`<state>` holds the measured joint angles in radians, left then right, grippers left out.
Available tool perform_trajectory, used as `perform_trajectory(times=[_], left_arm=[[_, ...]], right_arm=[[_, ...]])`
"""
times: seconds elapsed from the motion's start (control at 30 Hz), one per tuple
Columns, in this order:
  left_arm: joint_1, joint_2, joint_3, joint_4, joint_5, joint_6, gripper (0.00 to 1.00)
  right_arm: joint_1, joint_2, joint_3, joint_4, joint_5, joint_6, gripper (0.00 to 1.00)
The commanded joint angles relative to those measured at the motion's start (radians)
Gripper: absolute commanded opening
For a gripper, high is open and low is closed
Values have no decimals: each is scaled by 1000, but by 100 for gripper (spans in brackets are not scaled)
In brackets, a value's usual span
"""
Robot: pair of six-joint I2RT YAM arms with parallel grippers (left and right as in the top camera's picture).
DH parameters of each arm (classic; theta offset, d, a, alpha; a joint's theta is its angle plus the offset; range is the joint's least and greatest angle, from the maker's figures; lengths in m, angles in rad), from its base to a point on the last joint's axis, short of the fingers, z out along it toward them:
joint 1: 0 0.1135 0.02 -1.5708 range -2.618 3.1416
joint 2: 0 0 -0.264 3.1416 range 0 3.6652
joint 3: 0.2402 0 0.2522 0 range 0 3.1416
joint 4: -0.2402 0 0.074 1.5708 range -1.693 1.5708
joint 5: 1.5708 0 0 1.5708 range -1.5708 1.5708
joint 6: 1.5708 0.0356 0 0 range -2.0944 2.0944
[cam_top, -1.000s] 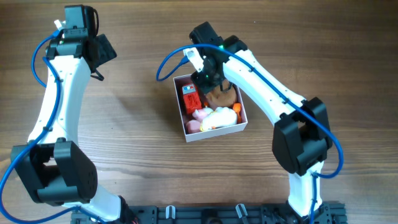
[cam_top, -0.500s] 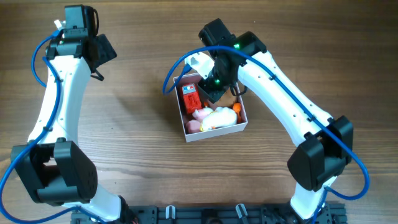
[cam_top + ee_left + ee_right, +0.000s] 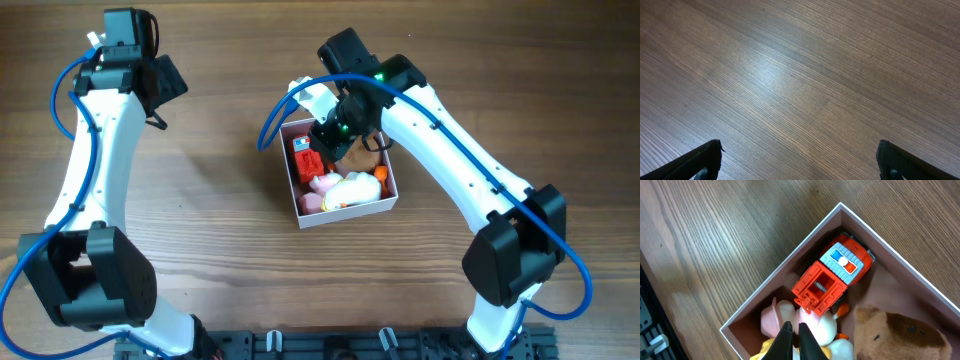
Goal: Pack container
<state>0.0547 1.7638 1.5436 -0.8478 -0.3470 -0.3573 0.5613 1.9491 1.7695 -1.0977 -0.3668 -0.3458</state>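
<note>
The container point(image 3: 349, 213) is a small white box with a pink inside, at the table's middle. It holds a red toy truck point(image 3: 305, 157), a pink toy point(image 3: 322, 185), a white and yellow toy point(image 3: 352, 191) and a brown plush point(image 3: 360, 157). My right gripper point(image 3: 335, 133) hovers over the box's far side. In the right wrist view its fingers point(image 3: 794, 328) are shut and empty above the pink toy point(image 3: 773, 320) and white toy point(image 3: 822, 327), next to the truck point(image 3: 834, 275), the plush point(image 3: 900, 335) and the box wall point(image 3: 785, 270). My left gripper point(image 3: 160, 85) is open and empty over bare wood point(image 3: 799, 147).
A wooden table point(image 3: 210, 200) lies all around the box. A black rail point(image 3: 330, 345) runs along the front edge. The right arm's blue cable point(image 3: 275, 115) loops just left of the box's far corner.
The right arm's elbow swung to the right. Its gripper rose a little and still hides part of the plush in the box. The left arm has not moved.
</note>
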Motion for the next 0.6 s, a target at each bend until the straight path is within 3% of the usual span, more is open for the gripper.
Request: perform_trajectory(times=[0.0, 0.57], left_arm=[[3, 4, -8, 0, -9, 9, 100], [3, 4, -8, 0, -9, 9, 100]], right_arm=[[-1, 42, -10, 2, -28, 9, 4], [3, 140, -11, 17, -27, 16, 4]])
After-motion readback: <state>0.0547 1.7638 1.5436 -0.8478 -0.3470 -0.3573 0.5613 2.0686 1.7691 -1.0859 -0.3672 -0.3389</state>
